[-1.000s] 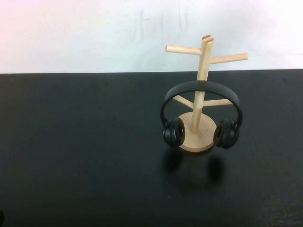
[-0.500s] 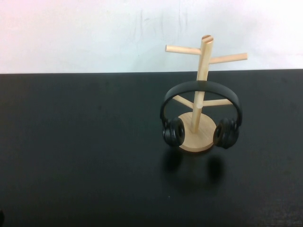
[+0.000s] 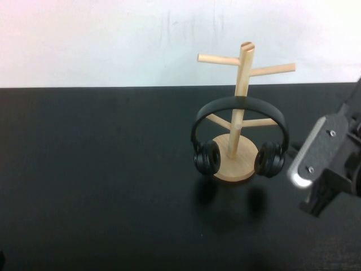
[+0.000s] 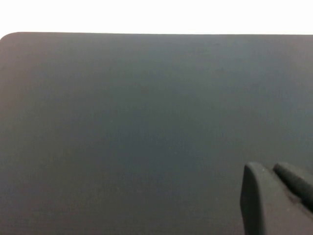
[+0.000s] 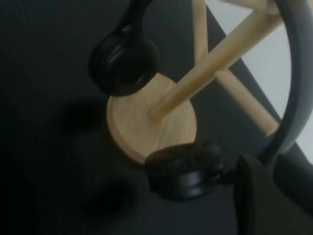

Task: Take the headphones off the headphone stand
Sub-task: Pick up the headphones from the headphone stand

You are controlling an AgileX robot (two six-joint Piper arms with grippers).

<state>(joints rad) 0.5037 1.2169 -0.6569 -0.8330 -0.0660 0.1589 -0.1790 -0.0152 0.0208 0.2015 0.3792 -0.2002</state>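
Note:
The black headphones hang by their headband on the light wooden headphone stand, with the ear cups on either side of the round base. My right gripper hovers low to the right of the stand, close to the right ear cup and apart from it. In the right wrist view the gripper looks shut and empty, just beside that ear cup and the headband. My left gripper looks shut and empty over bare table, far from the stand.
The black table runs to a white wall behind. The stand's upper pegs stick out sideways above the headband. The table's far edge shows in the left wrist view.
My right arm has come into the high view from the right and now sits beside the right ear cup. The headphones and stand have not moved.

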